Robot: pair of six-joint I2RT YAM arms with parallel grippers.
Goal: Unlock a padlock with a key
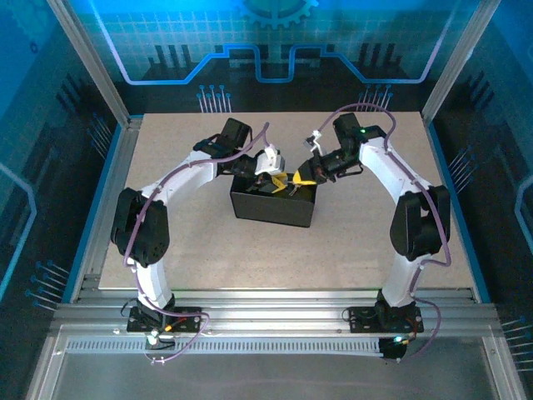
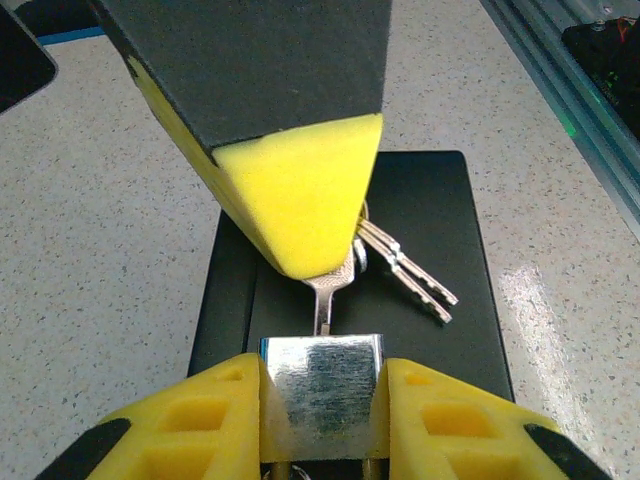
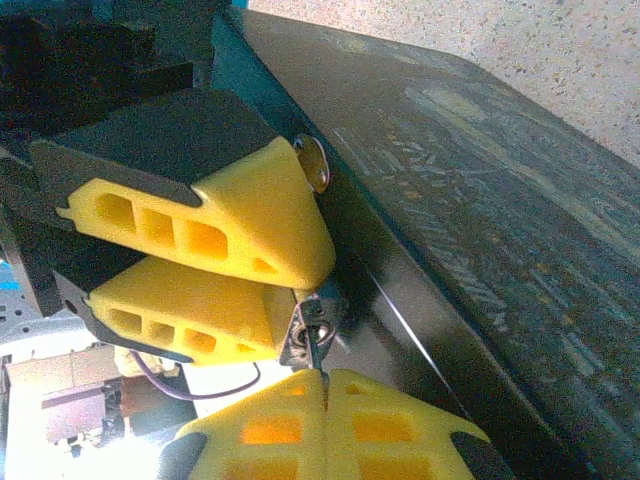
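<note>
My left gripper (image 2: 322, 400) is shut on the padlock (image 2: 320, 385), a small shiny metal block squeezed between its yellow fingers above the black box (image 2: 440, 220). The key (image 2: 325, 305) runs from the padlock's far face up into my right gripper, whose yellow fingertip (image 2: 300, 200) covers its head. In the right wrist view my right gripper (image 3: 327, 385) is shut on the key (image 3: 314, 352), its thin blade entering the keyhole in the padlock's end face (image 3: 312, 330). From above, the left gripper (image 1: 271, 171) and the right gripper (image 1: 304, 175) meet over the box (image 1: 273, 204).
Two spare silver keys (image 2: 410, 275) hang from the same ring and rest on the box lid. The box lid (image 3: 480, 200) is plain black. Speckled tabletop (image 1: 208, 250) surrounds the box, with aluminium frame rails (image 1: 266, 321) along the near edge.
</note>
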